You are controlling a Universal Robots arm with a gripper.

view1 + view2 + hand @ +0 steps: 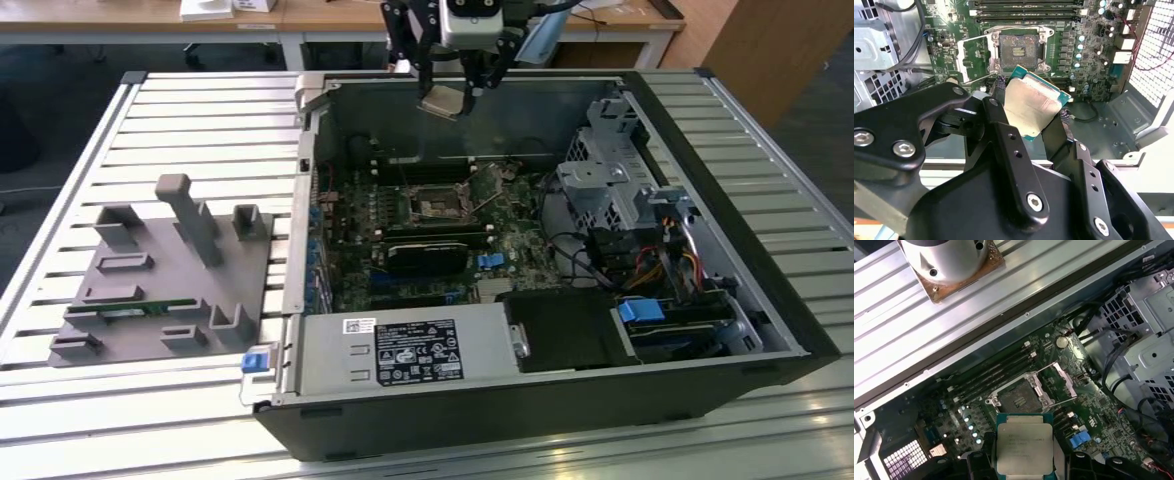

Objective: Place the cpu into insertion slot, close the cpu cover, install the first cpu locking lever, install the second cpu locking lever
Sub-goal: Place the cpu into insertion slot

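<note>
Two black metal fingers (999, 120) of the gripper (455, 94) pinch the cpu (446, 103) by opposite edges. It is a flat square chip with a dull silver top and a green rim. We see it tilted in the upper middle of the exterior view, over the open computer case (777, 290). Lower, mid-frame, the square black-rimmed insertion slot (438, 207) sits bare on the green motherboard (941, 50), its thin silvery cpu cover (971, 56) swung open beside it.

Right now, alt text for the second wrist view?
The gripper holds the cpu by its edges above the motherboard. Beyond it the slot sits empty, its cover swung open beside it.
</note>
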